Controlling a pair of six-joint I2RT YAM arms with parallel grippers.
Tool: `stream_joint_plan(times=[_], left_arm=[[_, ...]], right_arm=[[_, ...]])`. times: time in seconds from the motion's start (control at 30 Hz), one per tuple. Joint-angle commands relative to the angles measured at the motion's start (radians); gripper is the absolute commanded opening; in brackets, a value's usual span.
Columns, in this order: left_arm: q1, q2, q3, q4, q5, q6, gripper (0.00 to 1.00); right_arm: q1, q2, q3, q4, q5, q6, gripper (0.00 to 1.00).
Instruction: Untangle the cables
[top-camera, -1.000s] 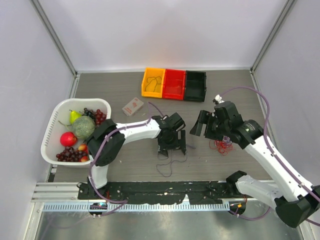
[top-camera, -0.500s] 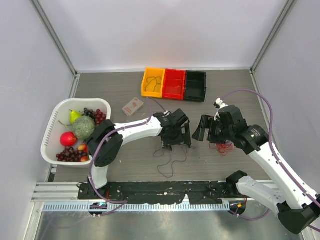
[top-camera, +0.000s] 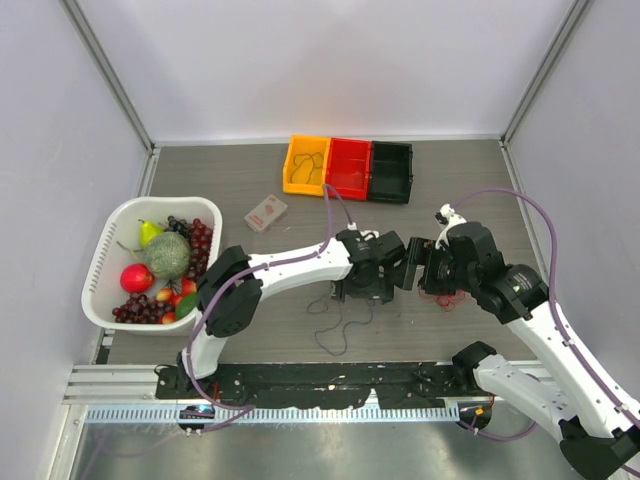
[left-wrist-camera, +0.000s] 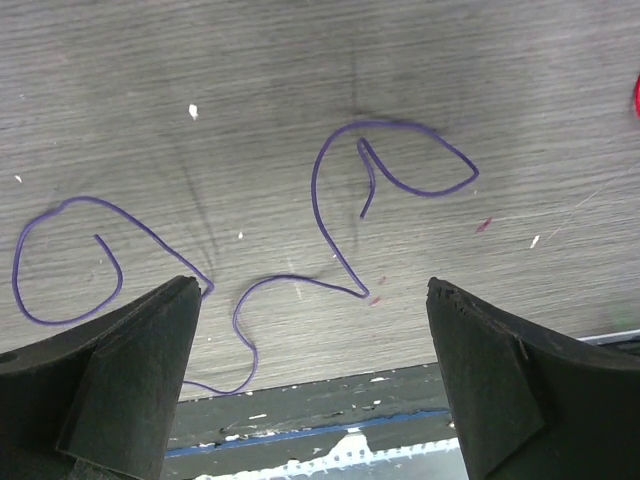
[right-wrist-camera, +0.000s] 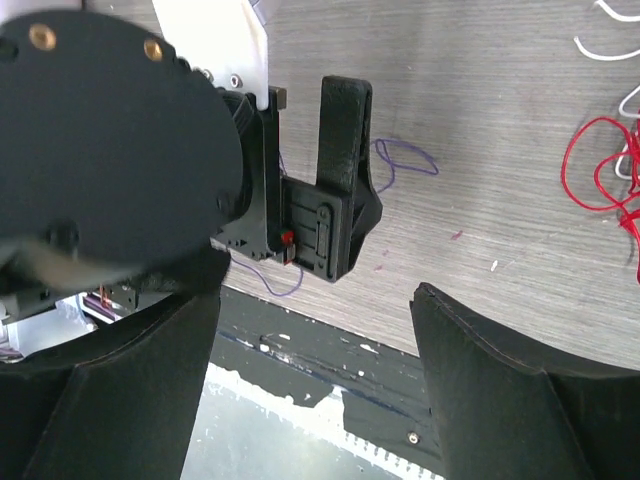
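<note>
Hovering spread above the purple wire (left-wrist-camera: 314, 195), my left gripper (left-wrist-camera: 310, 290) crowds my right gripper (right-wrist-camera: 310, 300) (also spread). Any closer and they could collide.

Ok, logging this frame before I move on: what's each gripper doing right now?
Left gripper: open, empty, above the purple cable.
Right gripper: open, holding nothing.

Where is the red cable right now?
Right wrist view: the red cable lies on the table at the frame's right edge, just below the white cable. From above it sits right of centre, partly hidden under the right arm.
</note>
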Motion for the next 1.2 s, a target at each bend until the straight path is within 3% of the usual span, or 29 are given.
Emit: stream_joint_plan(times=[0.0, 0.17, 0.5, 0.6, 0.7, 0.83, 1.0, 1.17], left_arm=[[-0.038, 0.050, 0.101, -0.153, -0.131, 0.011, 1.00], [-0.053, 0.124, 0.189, -0.283, -0.198, 0.010, 0.97], [-0.052, 0.149, 0.172, -0.242, -0.159, 0.030, 1.00], [-0.049, 0.112, 0.083, -0.144, -0.116, 0.031, 0.99], [-0.031, 0.083, -0.004, -0.063, -0.051, 0.015, 0.90], [-0.020, 0.050, -0.072, 0.032, -0.014, 0.047, 0.84], [-0.015, 0.011, -0.136, 0.102, -0.013, 0.059, 0.56], [-0.018, -0.054, -0.189, 0.128, -0.042, 0.060, 0.20]], right_arm=[[-0.004, -0.021, -0.009, 0.025, -0.001, 0.008, 0.82], [-0.004, -0.015, 0.020, 0.003, 0.018, -0.012, 0.82], [-0.004, -0.033, 0.011, -0.003, 0.041, -0.022, 0.82], [-0.004, -0.041, -0.003, 0.000, 0.024, -0.017, 0.82], [-0.005, -0.039, -0.003, -0.001, 0.028, -0.022, 0.82], [-0.004, -0.042, 0.004, -0.003, 0.027, -0.022, 0.82], [-0.005, -0.052, -0.002, -0.012, 0.010, -0.003, 0.82], [-0.004, -0.062, 0.018, -0.041, 0.028, -0.011, 0.82]])
